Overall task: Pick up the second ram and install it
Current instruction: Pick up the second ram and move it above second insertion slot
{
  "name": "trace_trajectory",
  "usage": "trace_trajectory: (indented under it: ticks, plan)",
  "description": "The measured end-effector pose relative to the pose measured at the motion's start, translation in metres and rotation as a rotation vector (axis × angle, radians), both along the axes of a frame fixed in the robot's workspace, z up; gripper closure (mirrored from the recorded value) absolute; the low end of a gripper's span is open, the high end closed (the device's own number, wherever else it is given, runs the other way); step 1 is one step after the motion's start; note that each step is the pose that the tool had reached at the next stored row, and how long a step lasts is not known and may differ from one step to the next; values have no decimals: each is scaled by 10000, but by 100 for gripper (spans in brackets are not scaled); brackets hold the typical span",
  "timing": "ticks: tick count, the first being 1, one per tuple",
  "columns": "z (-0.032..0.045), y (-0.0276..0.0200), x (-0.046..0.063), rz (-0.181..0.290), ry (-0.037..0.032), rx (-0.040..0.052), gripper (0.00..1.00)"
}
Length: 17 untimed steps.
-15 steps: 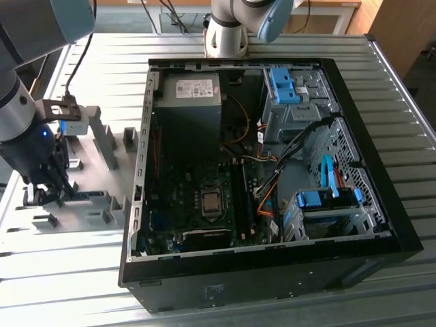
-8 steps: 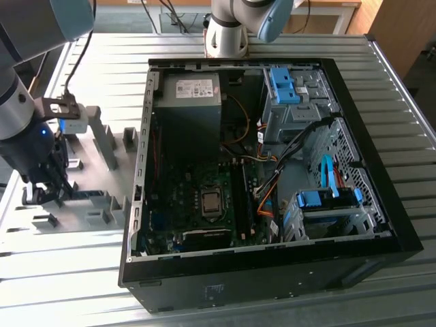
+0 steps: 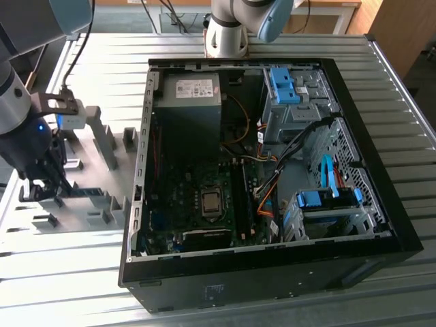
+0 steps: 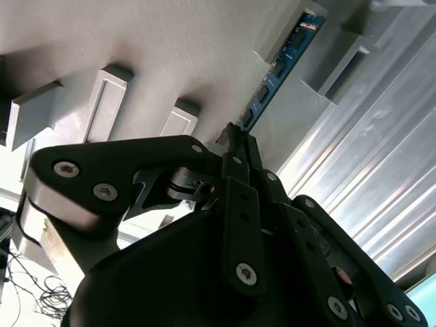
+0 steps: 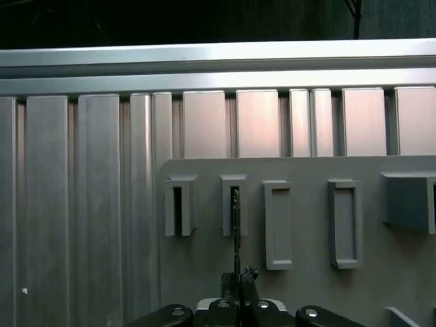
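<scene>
Gripper clamped on the second ram at its holder plate

In the second wrist view the gripper (image 4: pixel 235 141) has its jaws closed on the near end of the second ram (image 4: pixel 279 65), a blue stick standing on edge. In the first wrist view the stick's far end sits in a slotted block (image 5: pixel 225 204) of the grey holder plate (image 5: pixel 306 286), with more slotted blocks alongside. In the exterior view this plate lies on the ribbed aluminium table (image 3: pixel 68 272), just beside the left wall of the open computer case (image 3: pixel 381 225). Inside the case are the motherboard (image 3: pixel 180 197), the processor socket (image 3: pixel 211 202) and long dark memory slots (image 3: pixel 238 197). The arm's base (image 3: pixel 228 37) stands at the case's far edge.
</scene>
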<state>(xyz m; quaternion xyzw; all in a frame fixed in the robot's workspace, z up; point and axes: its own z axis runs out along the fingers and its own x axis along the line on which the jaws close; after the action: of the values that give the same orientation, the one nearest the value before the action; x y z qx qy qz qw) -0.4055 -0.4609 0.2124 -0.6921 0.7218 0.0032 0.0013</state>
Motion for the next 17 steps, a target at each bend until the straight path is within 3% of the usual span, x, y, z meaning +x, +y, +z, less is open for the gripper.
trace_trajectory:
  ticks: [17]
  plan:
    - [170, 0, 0, 0, 0, 29, 87]
